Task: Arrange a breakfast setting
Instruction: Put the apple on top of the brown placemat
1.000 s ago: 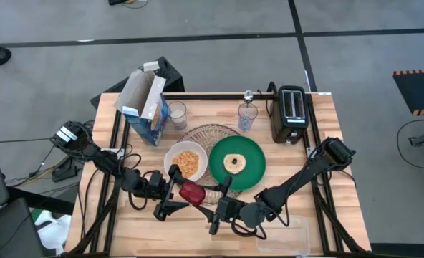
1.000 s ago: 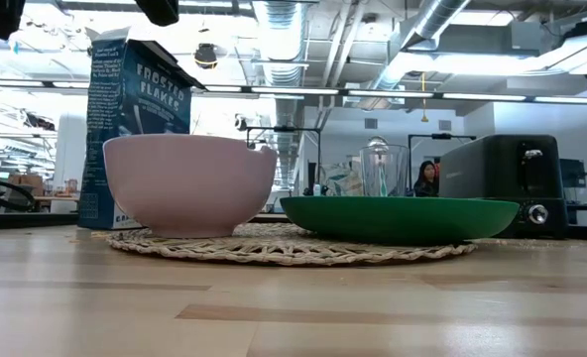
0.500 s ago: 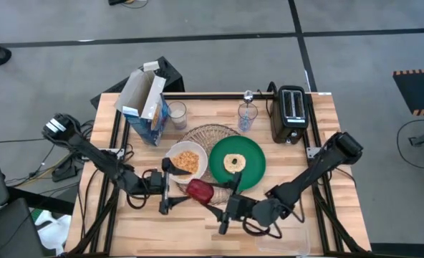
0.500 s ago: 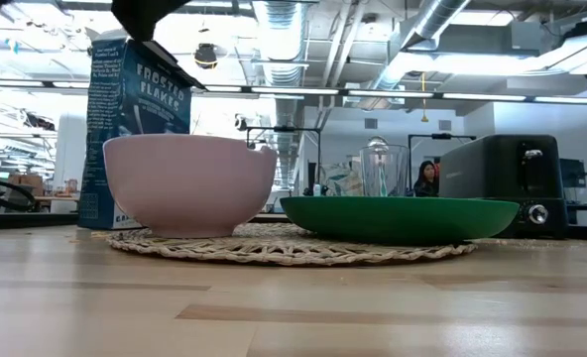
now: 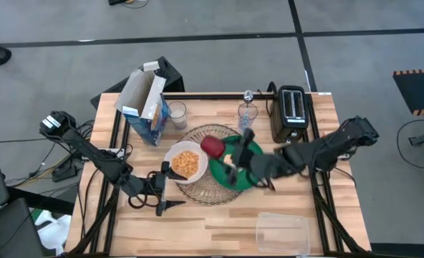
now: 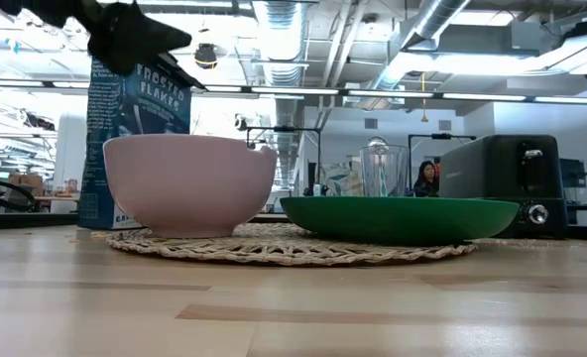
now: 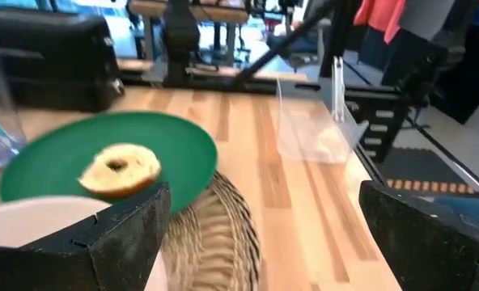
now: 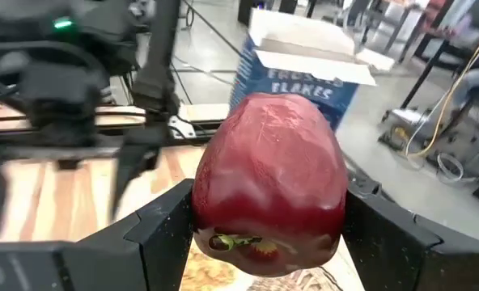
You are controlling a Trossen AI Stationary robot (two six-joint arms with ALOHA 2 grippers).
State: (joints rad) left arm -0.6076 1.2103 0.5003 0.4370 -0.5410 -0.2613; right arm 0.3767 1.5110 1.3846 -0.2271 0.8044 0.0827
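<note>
The right end effector (image 5: 219, 149) grips the small red apple (image 5: 212, 147) between its two fingers. It holds the apple up in the air over the round woven mat (image 5: 198, 135), near the middle of the desk (image 5: 326, 122). Just beside the apple sit the white bowl (image 5: 185, 161) with cereal and the green plate (image 5: 253, 150) with the bagel (image 7: 120, 169). The blue-and-white cereal box (image 5: 146, 107) stands near the far left corner. The left end effector (image 5: 162, 190) moves near the white bowl, its fingers wide apart and holding nothing.
</note>
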